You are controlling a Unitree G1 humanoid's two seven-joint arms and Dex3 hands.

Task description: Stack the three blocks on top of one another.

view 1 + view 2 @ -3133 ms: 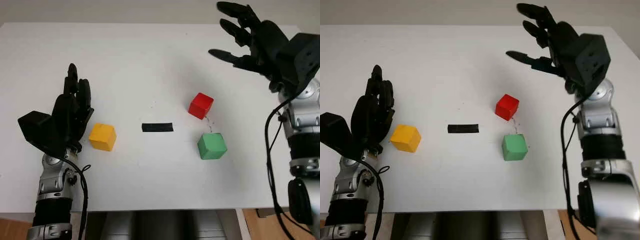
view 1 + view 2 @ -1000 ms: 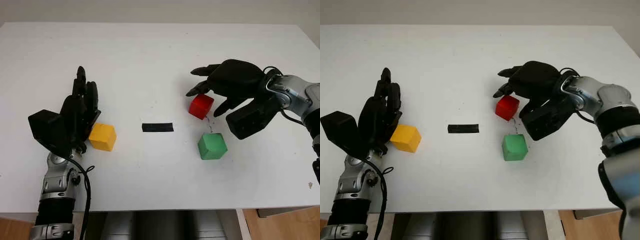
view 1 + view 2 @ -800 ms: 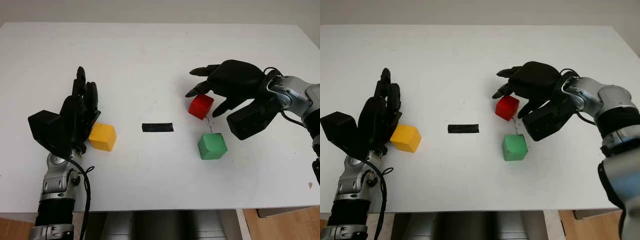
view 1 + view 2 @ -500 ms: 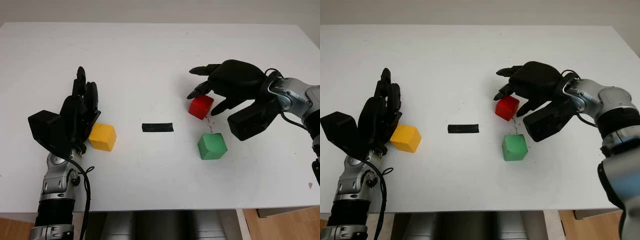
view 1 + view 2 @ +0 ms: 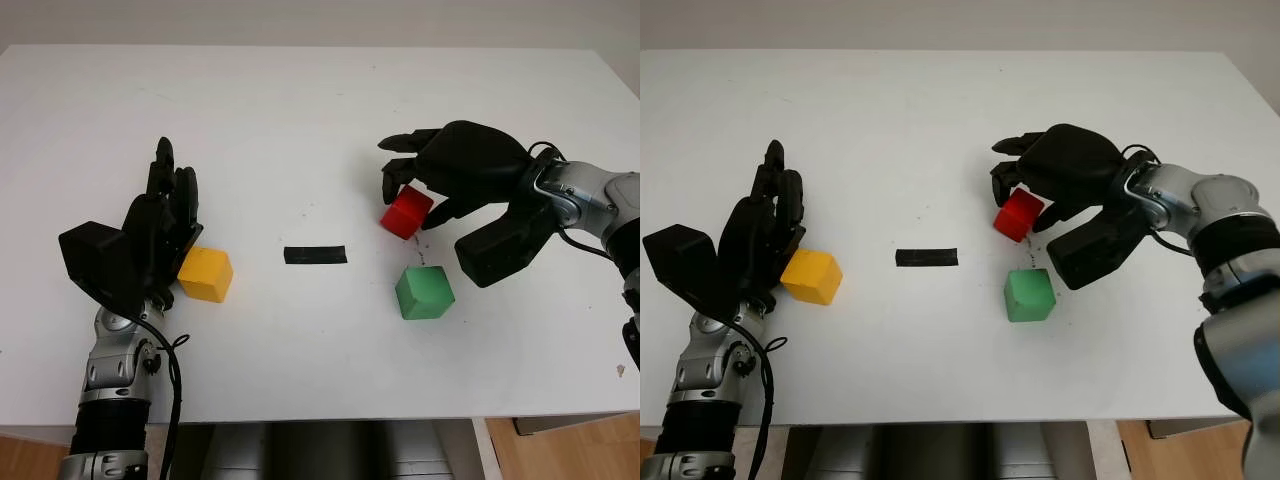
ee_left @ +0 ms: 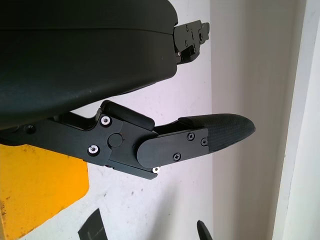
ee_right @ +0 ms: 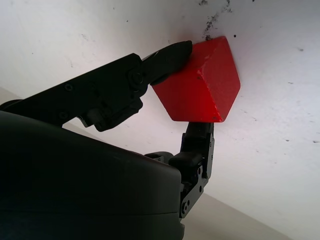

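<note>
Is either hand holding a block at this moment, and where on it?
The right hand pinches the red block by opposite side faces. The left hand is open beside the yellow block.

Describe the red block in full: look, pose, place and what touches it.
The red block is a small plain cube, matte and solid-coloured, with slightly rounded edges. It sits tilted, one corner raised, on the white table just beyond the green block and apart from it. The right hand arches over it and its fingers pinch it from opposite sides. In the right wrist view its lower corner looks barely off the table, or just touching it.
</note>
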